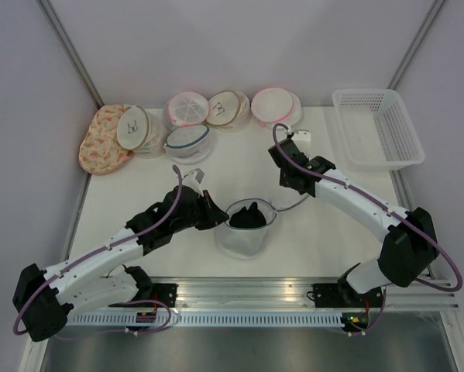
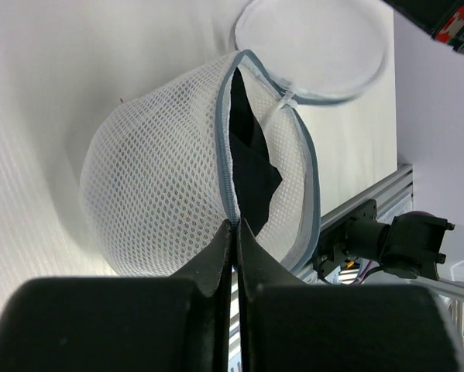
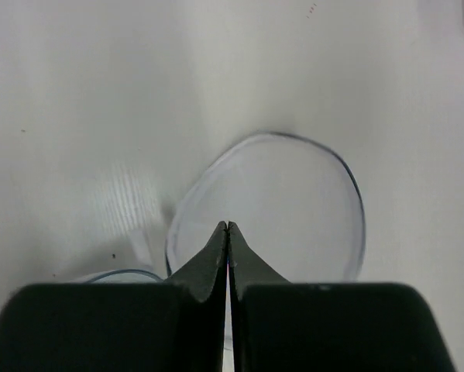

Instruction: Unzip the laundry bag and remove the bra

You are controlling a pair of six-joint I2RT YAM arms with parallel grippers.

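The laundry bag stands mid-table, a white mesh dome with a grey-blue zipper rim, and it is unzipped. The black bra sits inside and pokes out of the opening; it also shows in the left wrist view. My left gripper is shut on the bag's zipper rim at its left side. The bag's round flap sticks out from its rim in the air above the table. My right gripper is shut with nothing seen between its tips, hovering above that flap.
At the back stand pink-rimmed mesh bags, beige-rimmed bags with a bra drawing, another grey-blue-rimmed bag and a floral pouch. A white plastic basket sits at the back right. Walls close both sides.
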